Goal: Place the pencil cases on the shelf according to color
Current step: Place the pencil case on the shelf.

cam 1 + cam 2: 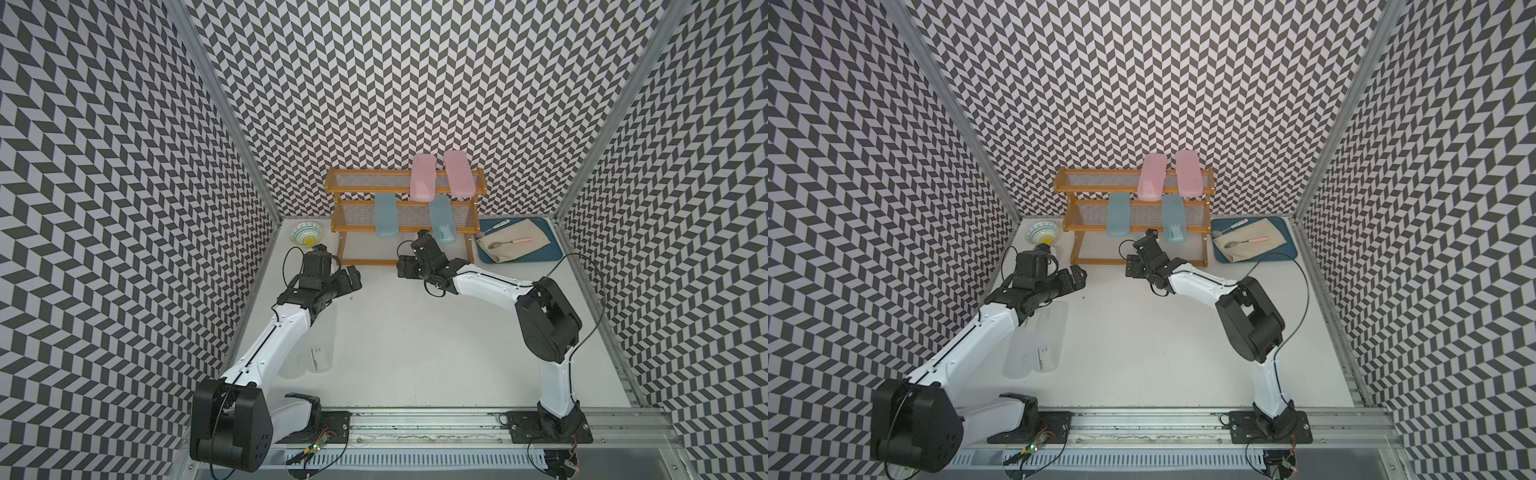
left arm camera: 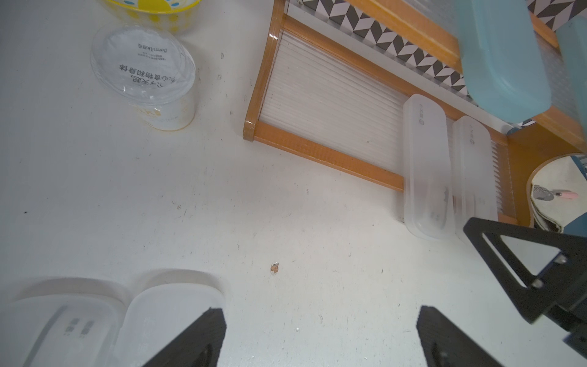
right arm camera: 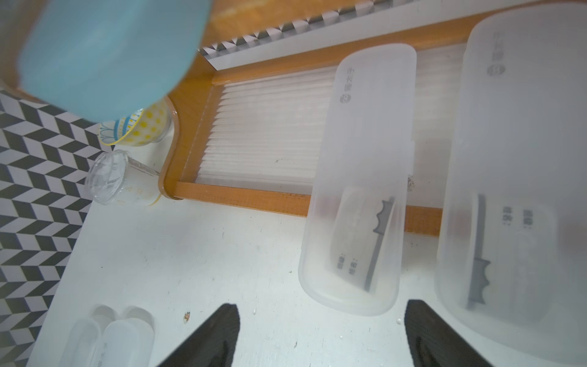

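Note:
The shelf [image 1: 365,174] stands at the back wall. Two pink pencil cases [image 1: 423,178] lie on its top tier and two teal ones [image 1: 386,216] on the middle tier. On the bottom tier two frosted clear cases [image 3: 359,178] [image 3: 514,178] rest side by side, their near ends hanging over the front rail. My right gripper [image 3: 320,306] is open just in front of them, holding nothing. Two more clear cases [image 1: 1050,336] lie on the table beside my left arm. My left gripper [image 2: 320,314] hovers open and empty over bare table, next to those two cases [image 2: 171,317].
A patterned bowl [image 1: 306,233] and a lidded clear cup [image 2: 152,82] sit left of the shelf. To the right of the shelf is a blue tray [image 1: 555,245] with a beige cloth and a pink-handled spoon [image 1: 509,242]. Patterned walls close in three sides.

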